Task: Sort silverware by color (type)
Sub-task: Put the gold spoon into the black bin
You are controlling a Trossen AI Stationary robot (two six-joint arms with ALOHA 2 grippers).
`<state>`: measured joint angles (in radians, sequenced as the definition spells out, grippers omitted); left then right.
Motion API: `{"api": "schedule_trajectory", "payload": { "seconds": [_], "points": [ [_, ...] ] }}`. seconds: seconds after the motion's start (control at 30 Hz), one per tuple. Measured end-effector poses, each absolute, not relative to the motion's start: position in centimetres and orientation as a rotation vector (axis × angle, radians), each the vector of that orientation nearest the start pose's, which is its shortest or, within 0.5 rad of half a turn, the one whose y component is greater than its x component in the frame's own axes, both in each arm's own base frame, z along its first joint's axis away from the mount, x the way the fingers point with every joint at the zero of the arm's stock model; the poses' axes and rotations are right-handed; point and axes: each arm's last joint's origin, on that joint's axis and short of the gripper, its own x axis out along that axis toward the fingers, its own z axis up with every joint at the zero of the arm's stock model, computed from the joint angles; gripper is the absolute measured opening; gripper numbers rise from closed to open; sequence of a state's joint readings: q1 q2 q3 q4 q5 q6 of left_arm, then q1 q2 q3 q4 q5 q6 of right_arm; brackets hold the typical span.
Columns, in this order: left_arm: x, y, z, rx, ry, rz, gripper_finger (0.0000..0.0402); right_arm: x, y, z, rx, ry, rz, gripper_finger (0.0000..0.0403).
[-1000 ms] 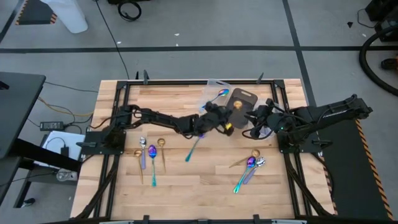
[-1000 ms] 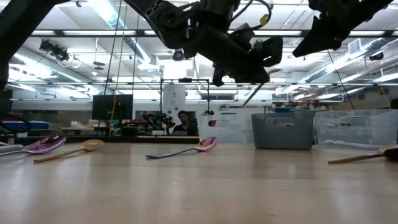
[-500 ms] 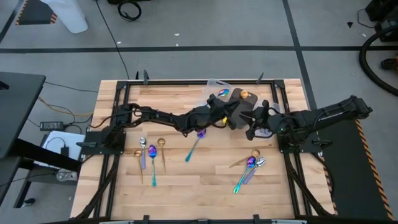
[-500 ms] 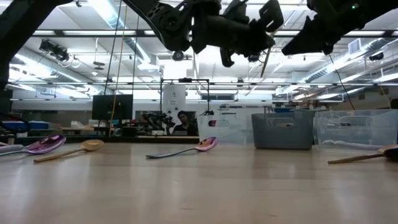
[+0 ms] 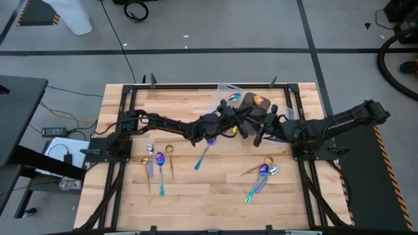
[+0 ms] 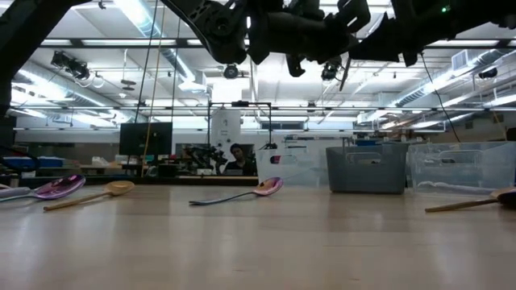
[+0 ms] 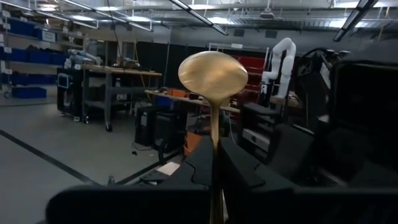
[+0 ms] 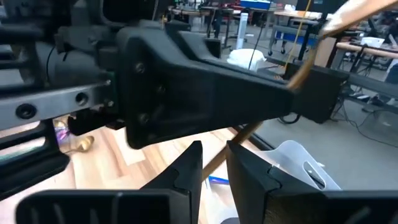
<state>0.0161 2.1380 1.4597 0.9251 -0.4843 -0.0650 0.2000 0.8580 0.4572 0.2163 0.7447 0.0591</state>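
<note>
gold spoon (image 7: pixel 212 78): polished metal, satin sheen
table (image 5: pixel 196 189): pale wood planks, matt
bin (image 6: pixel 365 167): seemingly grey plastic

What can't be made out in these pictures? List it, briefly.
Left wrist view: the gold spoon's handle disappears into the left gripper; its end is hidden.
Low view: the grey bin's wall hides its contents.
High view: the overlapping spoons near the right arm are too small to count.
</note>
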Motion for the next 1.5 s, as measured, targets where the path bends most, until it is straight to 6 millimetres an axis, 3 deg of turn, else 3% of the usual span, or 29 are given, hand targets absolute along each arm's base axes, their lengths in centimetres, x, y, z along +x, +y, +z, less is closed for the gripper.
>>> {"api": "schedule_trajectory", "payload": {
  "seconds": [0.23, 0.87, 1.5],
  "points": [
    [48.0, 2.1, 24.3, -0.12, -0.265, 0.493, 0.0021, 19.3, 1.4, 24.4, -0.036, 0.142, -0.573, 0.0082],
    [47.7, 3.1, 25.2, 0.015, -0.326, 0.516, 0.0021, 18.6, 3.1, 24.2, -0.188, 0.191, -0.628, 0.0082],
    [47.8, 2.4, 25.6, 0.031, -0.375, 0.298, 0.0021, 18.8, 3.2, 25.0, -0.166, 0.128, -0.582, 0.0082]
  ]
}}
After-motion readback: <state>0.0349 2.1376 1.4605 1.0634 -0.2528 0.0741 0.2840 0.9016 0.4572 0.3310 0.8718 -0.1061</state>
